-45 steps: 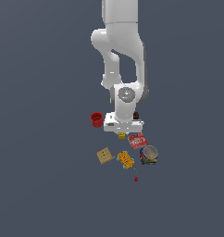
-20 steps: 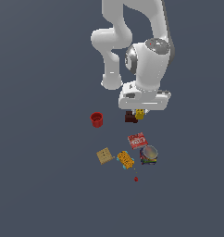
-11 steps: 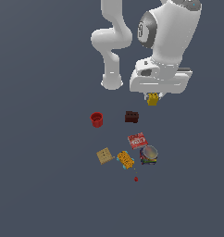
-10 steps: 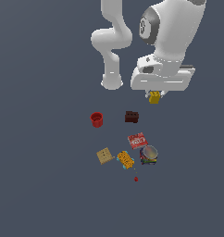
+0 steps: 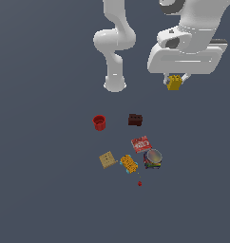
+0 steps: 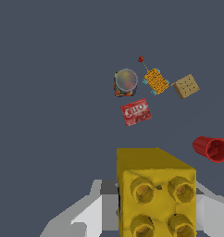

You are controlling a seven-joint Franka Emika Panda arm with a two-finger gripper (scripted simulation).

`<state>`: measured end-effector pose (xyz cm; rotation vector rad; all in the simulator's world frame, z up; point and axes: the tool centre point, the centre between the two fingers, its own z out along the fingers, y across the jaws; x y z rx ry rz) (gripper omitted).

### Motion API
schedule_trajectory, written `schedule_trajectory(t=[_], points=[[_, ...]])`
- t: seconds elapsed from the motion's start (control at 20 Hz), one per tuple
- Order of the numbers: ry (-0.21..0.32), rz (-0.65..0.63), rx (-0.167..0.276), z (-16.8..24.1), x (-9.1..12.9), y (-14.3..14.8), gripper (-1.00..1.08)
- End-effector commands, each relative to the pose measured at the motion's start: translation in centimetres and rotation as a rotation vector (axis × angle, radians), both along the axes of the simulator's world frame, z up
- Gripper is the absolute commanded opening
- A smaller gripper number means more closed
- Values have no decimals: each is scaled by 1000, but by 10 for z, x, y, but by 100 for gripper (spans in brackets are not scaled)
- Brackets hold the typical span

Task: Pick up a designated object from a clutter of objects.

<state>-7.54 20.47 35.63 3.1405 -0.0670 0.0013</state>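
Overhead, the gripper is clenched on the yellow studded block, holding it high and well apart from the clutter on the floor, probably so nothing below gets knocked.

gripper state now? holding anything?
Gripper: closed on the yellow studded block, lifted well above the clutter.

exterior: high, far, facing arm | wrist: looks down, close | shared: red cup, can
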Motion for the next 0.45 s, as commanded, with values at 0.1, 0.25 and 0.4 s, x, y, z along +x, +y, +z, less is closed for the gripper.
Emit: schedule_trajectory(t=[0.1,0.25,0.4], points=[[1,-1,0,19,0,8,-100],[1,-1,0,25,1,11,-100],[1,-1,0,27,1,12,-100]])
